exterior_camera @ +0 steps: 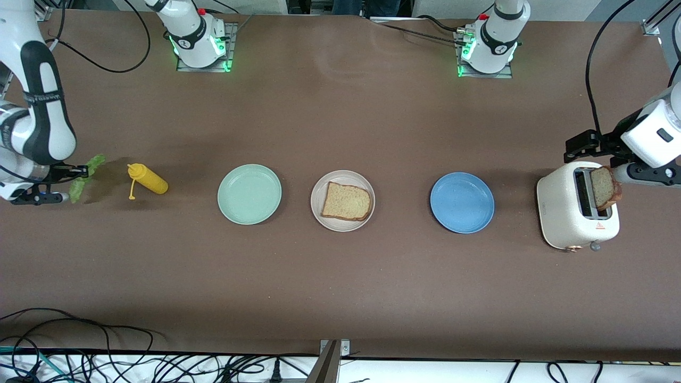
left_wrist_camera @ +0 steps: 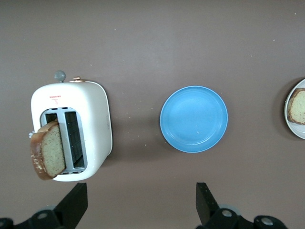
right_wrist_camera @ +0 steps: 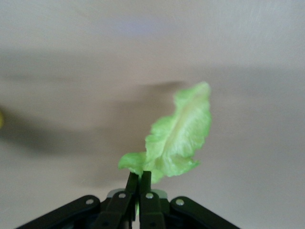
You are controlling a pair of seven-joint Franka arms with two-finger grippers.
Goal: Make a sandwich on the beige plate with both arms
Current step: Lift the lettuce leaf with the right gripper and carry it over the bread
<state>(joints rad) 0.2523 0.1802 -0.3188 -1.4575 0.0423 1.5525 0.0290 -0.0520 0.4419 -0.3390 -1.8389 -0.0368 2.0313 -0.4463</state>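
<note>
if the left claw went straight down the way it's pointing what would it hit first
Probably bare table. The open left claw points down at the gap between the toaster and the blue plate. One finger sits close to the toaster, and depth is unclear.

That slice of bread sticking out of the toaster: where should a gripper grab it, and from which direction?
Probably from above. The bread slice leans out of a slot of the toaster, its upper half and crust free. The open left gripper, over the table beside the toaster, would best put one finger on each flat face below the top crust and lift along the slot.
</note>
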